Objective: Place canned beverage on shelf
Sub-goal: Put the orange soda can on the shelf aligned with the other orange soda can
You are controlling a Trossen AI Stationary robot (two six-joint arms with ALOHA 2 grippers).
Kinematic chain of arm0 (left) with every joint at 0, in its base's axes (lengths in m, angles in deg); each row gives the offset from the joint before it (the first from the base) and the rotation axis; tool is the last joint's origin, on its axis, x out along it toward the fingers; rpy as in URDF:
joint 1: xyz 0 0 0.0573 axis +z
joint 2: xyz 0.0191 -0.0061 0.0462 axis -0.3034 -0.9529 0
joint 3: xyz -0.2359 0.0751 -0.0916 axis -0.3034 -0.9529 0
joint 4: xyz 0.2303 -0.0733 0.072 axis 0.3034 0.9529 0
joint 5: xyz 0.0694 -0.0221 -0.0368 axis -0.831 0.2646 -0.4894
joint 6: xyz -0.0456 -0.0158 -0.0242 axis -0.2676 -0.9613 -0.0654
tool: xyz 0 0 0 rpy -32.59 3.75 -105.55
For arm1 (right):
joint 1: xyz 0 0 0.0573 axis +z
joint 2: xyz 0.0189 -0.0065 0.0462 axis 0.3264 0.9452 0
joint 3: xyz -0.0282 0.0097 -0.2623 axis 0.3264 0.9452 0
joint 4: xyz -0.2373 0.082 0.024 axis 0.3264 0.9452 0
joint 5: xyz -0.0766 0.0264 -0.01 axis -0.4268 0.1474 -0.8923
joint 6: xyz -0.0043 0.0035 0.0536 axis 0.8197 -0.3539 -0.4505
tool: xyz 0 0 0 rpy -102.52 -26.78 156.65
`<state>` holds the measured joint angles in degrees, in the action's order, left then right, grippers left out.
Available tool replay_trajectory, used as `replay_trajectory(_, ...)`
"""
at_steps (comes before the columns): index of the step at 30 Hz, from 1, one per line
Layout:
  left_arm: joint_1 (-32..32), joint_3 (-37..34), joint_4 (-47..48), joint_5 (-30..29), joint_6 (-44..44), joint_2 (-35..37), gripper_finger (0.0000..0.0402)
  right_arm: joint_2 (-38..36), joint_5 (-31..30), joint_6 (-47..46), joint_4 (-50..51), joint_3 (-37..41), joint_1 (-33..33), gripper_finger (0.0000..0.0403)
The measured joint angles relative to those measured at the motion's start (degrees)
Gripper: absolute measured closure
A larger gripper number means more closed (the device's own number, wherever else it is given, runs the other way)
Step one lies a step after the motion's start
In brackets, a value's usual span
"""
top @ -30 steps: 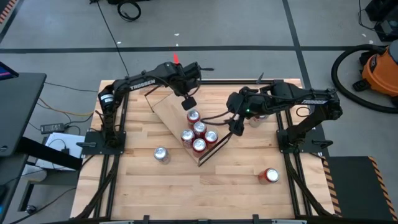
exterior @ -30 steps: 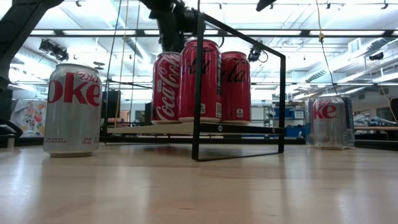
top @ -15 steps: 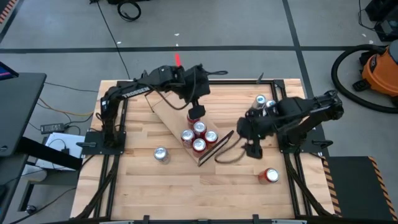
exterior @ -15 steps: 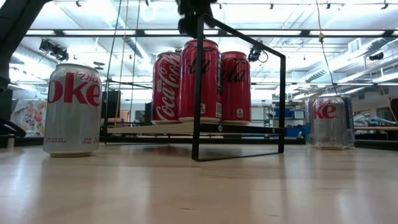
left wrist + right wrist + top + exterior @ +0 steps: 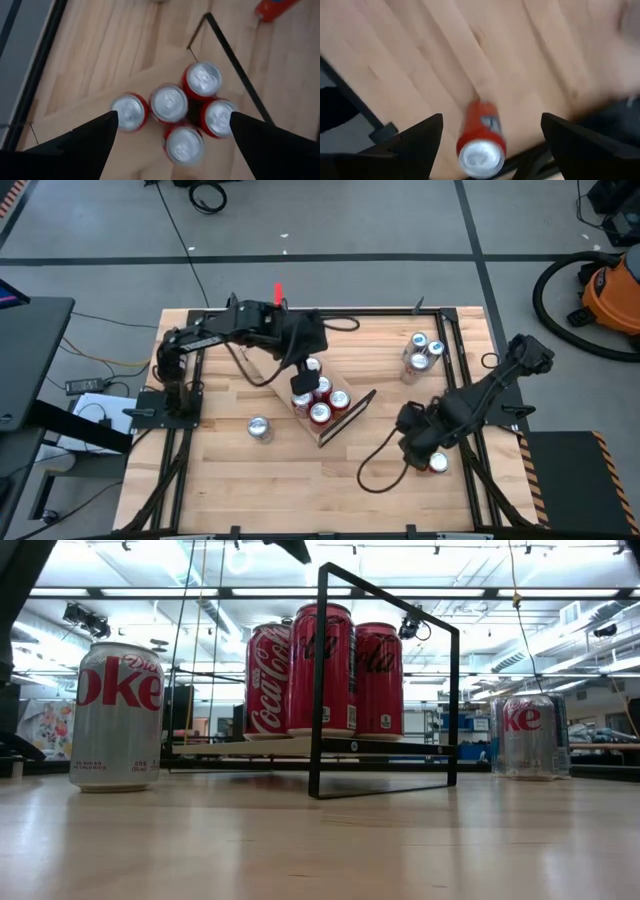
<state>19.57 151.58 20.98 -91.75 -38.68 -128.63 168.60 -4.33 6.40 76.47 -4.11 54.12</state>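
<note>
The shelf, a light-wood plank [image 5: 268, 362] with black wire end frames [image 5: 318, 680], lies slantwise on the table. Several red cans [image 5: 322, 388] stand on its near end; they also show in the left wrist view [image 5: 169, 103] and the low view [image 5: 322, 670]. My left gripper [image 5: 300, 380] hangs open and empty above them [image 5: 173, 117]. A lone red can [image 5: 437, 463] stands upright on the table at the near right. My right gripper [image 5: 413, 448] is open just left of it; in its wrist view [image 5: 491, 119] the can [image 5: 481, 139] shows ahead between the fingers, untouched.
A silver can [image 5: 259, 428] stands on the table near the shelf's left side, large in the low view [image 5: 117, 715]. Three silver cans [image 5: 420, 350] stand at the far right. My right arm's own black cable [image 5: 375, 470] loops in the air by its gripper.
My right gripper has swung from beside the shelf toward the table's near right corner, down to the lone red can. My left gripper has moved from the shelf's far part toward the near edge, over the red cans. The cans have kept still.
</note>
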Motion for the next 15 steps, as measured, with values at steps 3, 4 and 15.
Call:
replay_trajectory(3,-1.22,-0.23,1.01,-0.28,-1.54,1.49,0.0006,-1.19,1.42,-6.98,-1.19,3.08,2.19,0.0054)
replay_trajectory(4,-1.47,-0.23,1.46,-0.28,-1.75,1.71,0.0006,-1.89,1.65,-9.26,-1.97,4.13,2.86,0.0053)
replay_trajectory(15,-1.9,-0.19,1.03,-0.37,-3.82,2.72,0.0006,-10.58,1.21,-33.29,-8.63,15.35,9.39,0.0052)
